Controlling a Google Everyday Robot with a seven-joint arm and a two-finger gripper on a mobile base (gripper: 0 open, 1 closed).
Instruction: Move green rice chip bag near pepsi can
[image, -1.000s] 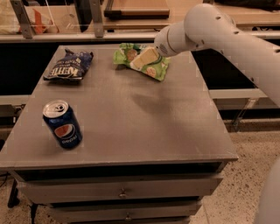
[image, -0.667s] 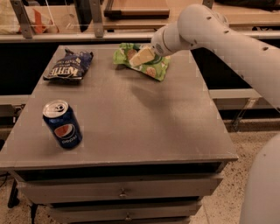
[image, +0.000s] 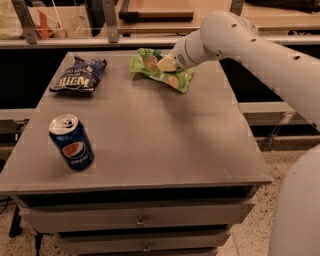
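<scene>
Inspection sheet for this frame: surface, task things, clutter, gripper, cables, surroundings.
Surface: grey table, flat, with three things on it.
Job's things: green bag lies crumpled at the back, right of centre. The pepsi can stands upright at the front left, far from the bag.
Clutter: blue bag lies flat at the back left.
Gripper: the gripper is over the middle of the green bag; contact unclear.
Cables: thin dark ones at the lower left, by the table.
Surroundings: drawers under the table, shelving behind it, speckled floor at the right.
</scene>
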